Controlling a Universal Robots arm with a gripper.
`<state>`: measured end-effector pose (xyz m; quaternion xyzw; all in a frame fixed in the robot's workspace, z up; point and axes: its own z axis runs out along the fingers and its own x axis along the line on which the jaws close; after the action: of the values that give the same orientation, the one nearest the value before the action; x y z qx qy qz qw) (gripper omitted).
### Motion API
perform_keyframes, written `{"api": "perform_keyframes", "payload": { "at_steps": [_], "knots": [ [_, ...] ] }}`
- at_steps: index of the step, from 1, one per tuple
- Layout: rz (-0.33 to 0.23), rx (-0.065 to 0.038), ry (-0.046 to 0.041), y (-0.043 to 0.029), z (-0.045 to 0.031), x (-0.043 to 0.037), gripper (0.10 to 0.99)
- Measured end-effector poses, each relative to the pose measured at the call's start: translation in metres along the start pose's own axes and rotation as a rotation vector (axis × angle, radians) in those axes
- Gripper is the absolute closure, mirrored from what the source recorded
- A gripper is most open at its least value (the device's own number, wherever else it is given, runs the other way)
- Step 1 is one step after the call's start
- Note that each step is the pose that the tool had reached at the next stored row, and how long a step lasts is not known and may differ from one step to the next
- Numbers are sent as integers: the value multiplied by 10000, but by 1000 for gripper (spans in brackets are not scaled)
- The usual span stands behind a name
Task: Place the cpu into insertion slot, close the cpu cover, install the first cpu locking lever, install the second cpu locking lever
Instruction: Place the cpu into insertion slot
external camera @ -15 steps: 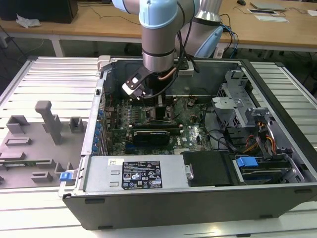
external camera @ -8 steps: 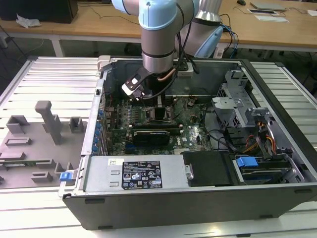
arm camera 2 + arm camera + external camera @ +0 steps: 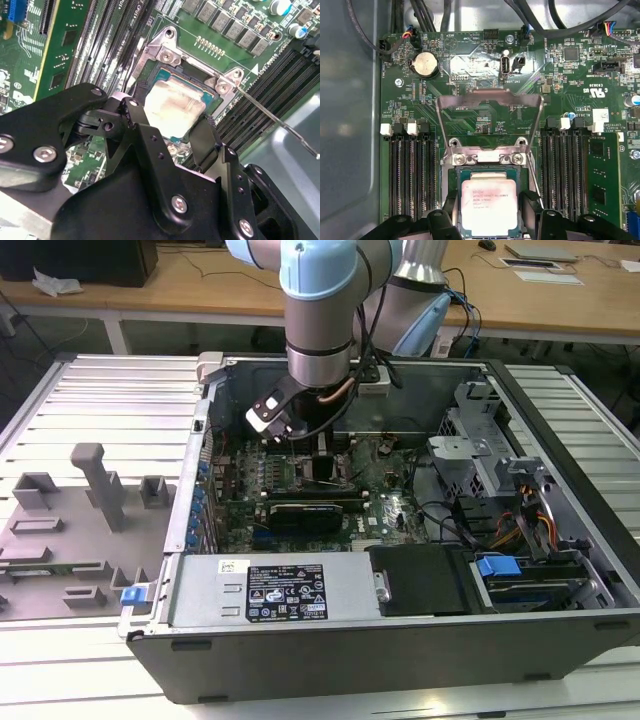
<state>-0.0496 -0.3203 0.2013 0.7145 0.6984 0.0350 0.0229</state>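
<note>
Exterior view first, from its left to its right. Well away from the insertion slot (image 3: 326, 472), on the exterior view's left, a grey plate (image 3: 70, 530) with little blocks lies on the bench (image 3: 110, 400). Next comes the big open computer case (image 3: 400, 650). It is like a box, and the insertion slot sits in the middle of it, on the green board (image 3: 390, 505). My arm (image 3: 320, 310) reaches down into the case, right above the slot. Between the slot and the near wall of the case sits a long grey power box (image 3: 290, 590). On the exterior view's right of the slot are a metal cage (image 3: 480, 455), coloured wires (image 3: 530, 520) and a blue clip (image 3: 497, 567).

In both wrist views my gripper (image 3: 168, 118) is wide open. Its black fingers (image 3: 207, 145) stand at two sides of the cpu (image 3: 175, 105), so I think I am not holding it. The cpu lies inside the insertion slot, silver top up, and it looks flat. Long black memory slots (image 3: 407, 175) run along both sides of the slot. The cpu cover (image 3: 520, 101) stands open just past the slot, and a thin locking lever (image 3: 270, 115) sticks out loose beside it.

I judge I am on step one, putting the cpu in, and it looks almost done. The cover is not closed and the levers are not hooked yet. This move calls for soft care: the cpu must sit square and flat in the slot, with no hard push, and my fingers must not bump the open cover.
</note>
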Motion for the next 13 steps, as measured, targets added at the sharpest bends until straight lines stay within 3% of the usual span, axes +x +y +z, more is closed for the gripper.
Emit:
{"api": "perform_keyframes", "payload": {
  "at_steps": [6,8,13],
  "knots": [
    [-2,-3,-1,7,-109,2,471],
    [0,-7,1,13,-191,4,471],
    [-1,-7,1,13,-196,4,486]
  ]
}}
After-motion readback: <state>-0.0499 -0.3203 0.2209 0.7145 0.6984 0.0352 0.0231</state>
